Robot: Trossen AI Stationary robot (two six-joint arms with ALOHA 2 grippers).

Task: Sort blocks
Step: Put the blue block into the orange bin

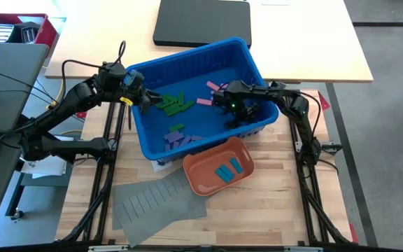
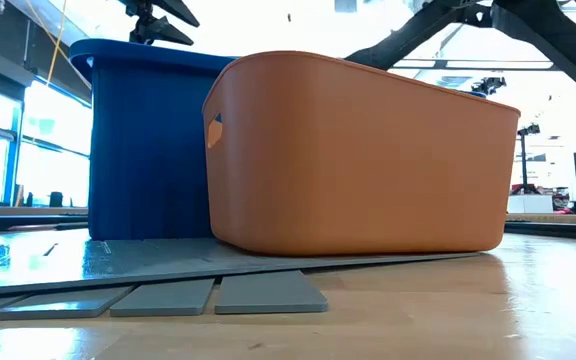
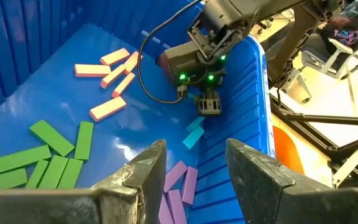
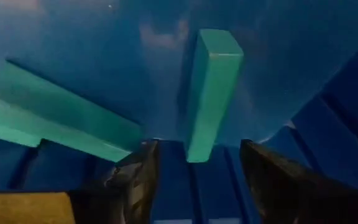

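Blocks: small flat teal blocks [image 4: 211, 93] are seen on the floor of the blue plastic bin [image 1: 187, 56], between the parted fingers of the right gripper [image 3: 207, 104].
Left gripper [image 3: 194, 177]: held open above purple blocks [image 3: 180, 186].

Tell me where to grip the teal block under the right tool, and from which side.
Grip the teal block across its narrow width at mid-length, coming straight down from above. It lies flat near the blue bin's ribbed wall, already lined up between the right tool's open fingers.

At frame centre we see the bin [image 1: 145, 143] holding scattered blocks [image 1: 173, 106]; the tray [image 1: 200, 175] sits below it, the divider sheet [image 1: 156, 203] at lower left.
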